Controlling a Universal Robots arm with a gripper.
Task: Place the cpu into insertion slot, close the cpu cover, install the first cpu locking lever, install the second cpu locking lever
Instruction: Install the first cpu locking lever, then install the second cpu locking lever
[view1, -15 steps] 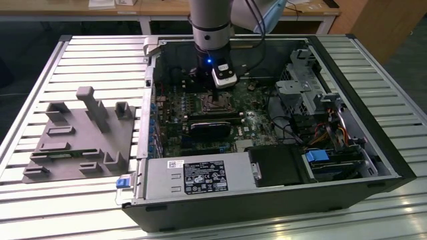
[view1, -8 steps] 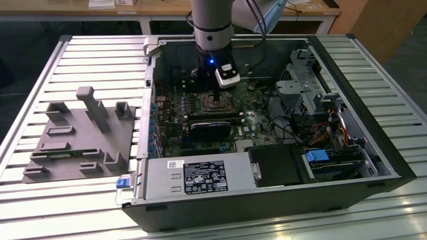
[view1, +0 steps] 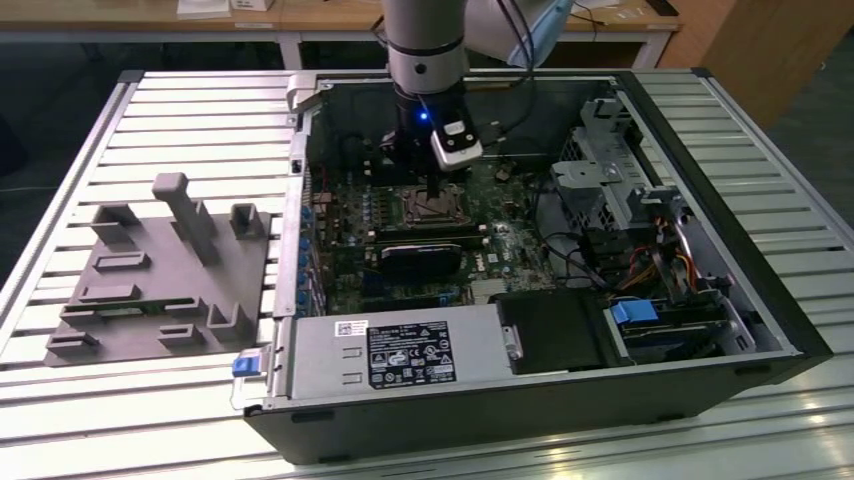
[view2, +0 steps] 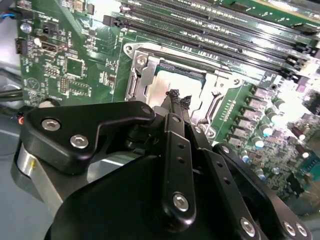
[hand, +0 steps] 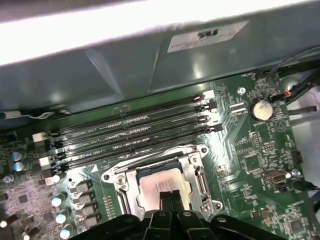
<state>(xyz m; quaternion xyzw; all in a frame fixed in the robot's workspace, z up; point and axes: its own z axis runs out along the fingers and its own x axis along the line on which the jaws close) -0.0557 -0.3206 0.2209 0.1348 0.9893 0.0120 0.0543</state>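
Observation:
The cpu (hand: 161, 181) (view2: 161, 84) shows its dull silver top inside the insertion slot (view1: 424, 206) on the green board. The cpu cover (hand: 198, 172) (view2: 220, 94), a silver metal frame, lies flat around the chip. My gripper (hand: 170, 196) (view2: 178, 98) (view1: 435, 190) hangs directly over the chip's top. Its two thin black fingertips are pressed together with nothing between them. Whether they touch the chip I cannot tell. The locking levers can be made out clearly along the frame's edges.
Long black memory slots (hand: 135, 132) (view2: 210, 35) run beside the socket. A coin battery (hand: 260, 109) sits nearby. The case wall (hand: 150, 65) rises behind. A dark oval part (view1: 420, 255), a drive cage (view1: 614, 170) and a power supply (view1: 387, 350) crowd the case. A grey fixture (view1: 160, 270) lies at the exterior view's left.

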